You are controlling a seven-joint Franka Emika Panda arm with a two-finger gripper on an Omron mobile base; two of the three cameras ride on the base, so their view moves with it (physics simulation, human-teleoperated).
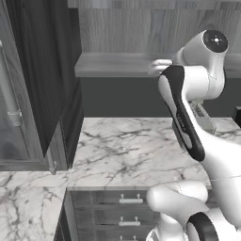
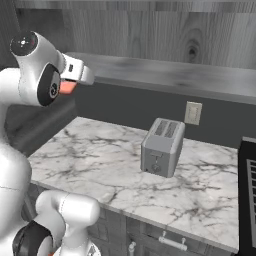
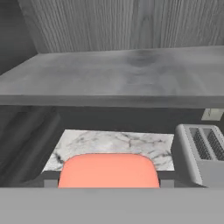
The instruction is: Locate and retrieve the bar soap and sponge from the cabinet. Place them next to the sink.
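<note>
My pincer (image 2: 70, 86) is clamped on the soap (image 3: 108, 170), which sits flat between my fingers (image 3: 50, 180), right at my tips. To my left stands the dark door (image 3: 24, 144) of the cabinet (image 3: 131, 30). Just ahead and slightly below me lies its grey shelf (image 3: 113, 78). Below me is the marble counter (image 3: 113, 142). To my right and lower stands the toaster (image 3: 201, 153), well apart.
</note>
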